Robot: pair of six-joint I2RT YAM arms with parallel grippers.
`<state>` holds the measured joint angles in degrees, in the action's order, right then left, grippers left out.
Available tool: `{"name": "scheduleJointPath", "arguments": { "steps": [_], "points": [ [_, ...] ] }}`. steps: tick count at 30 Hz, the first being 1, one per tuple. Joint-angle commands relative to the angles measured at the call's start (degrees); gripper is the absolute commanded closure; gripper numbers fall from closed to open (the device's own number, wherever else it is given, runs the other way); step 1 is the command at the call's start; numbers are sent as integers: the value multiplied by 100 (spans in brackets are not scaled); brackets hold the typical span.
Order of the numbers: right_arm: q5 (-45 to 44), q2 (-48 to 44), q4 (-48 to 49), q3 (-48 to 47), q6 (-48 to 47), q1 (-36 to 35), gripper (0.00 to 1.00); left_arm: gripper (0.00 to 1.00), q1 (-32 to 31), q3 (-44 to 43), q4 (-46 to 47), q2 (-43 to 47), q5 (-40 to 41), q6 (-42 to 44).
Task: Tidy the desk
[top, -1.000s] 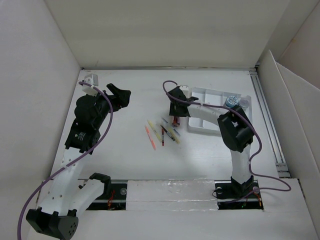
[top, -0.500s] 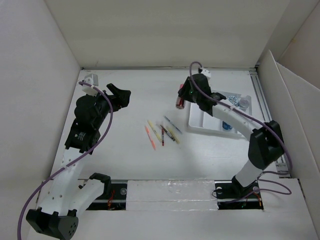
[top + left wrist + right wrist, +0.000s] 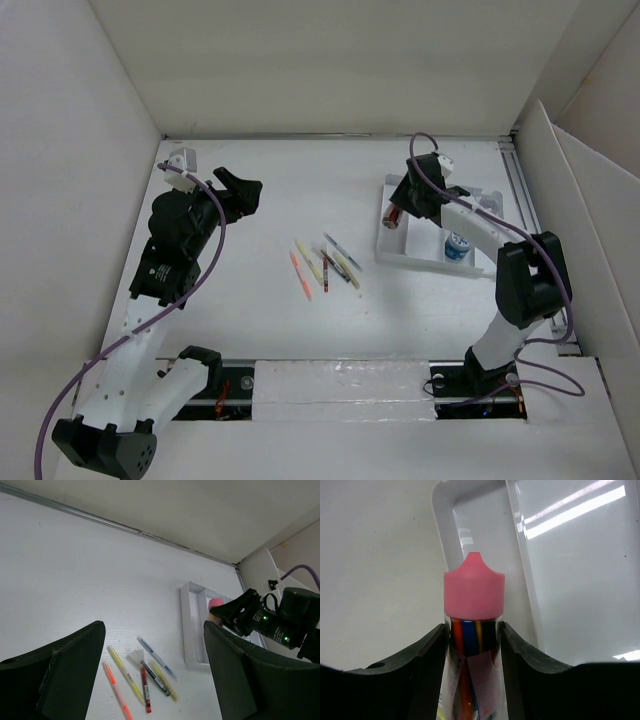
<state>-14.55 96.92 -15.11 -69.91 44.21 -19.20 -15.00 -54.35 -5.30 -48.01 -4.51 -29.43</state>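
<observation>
The desk (image 3: 300,180) is a white tabletop between white walls. My right gripper (image 3: 398,212) is shut on a clear tube (image 3: 472,650) with a pink cap (image 3: 474,585), full of coloured pens. It holds the tube over the left end of a white compartment tray (image 3: 385,250), whose rim shows in the right wrist view (image 3: 465,490). Several loose pens and highlighters (image 3: 325,265) lie mid-desk, also in the left wrist view (image 3: 145,675). My left gripper (image 3: 243,192) is open and empty at the back left, well apart from the pens.
A small blue-and-white round container (image 3: 457,246) sits in the tray's right part. A metal rail (image 3: 535,240) runs along the desk's right edge. White walls enclose the back and sides. The arm bases stand at the near edge.
My right gripper has lifted the pink-capped tube from beside the loose pens and carried it right, over the tray's left end. The left arm has not moved.
</observation>
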Motion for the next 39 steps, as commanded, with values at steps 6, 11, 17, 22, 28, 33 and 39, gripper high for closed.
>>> {"name": "scheduleJointPath", "arguments": {
  "steps": [6,11,17,22,28,33,39],
  "points": [
    [-162,63,-71,-313,9,-31,59,25,-11,-14,302,108,-58,34],
    [-330,143,-36,-330,18,-154,46,25,-11,12,363,152,-50,43],
    [-523,178,26,-357,-26,-312,33,25,-11,21,354,160,-50,43],
    [-795,64,61,-357,70,-583,36,25,-11,21,354,151,-85,43],
    [-690,-481,667,311,-148,-1427,100,25,-11,12,345,99,-67,51],
    [-628,-227,492,347,-369,-2166,92,25,-11,-23,293,37,-49,51],
    [-480,238,237,197,-421,-2290,59,25,-11,-41,302,20,-67,51]
  ]
}}
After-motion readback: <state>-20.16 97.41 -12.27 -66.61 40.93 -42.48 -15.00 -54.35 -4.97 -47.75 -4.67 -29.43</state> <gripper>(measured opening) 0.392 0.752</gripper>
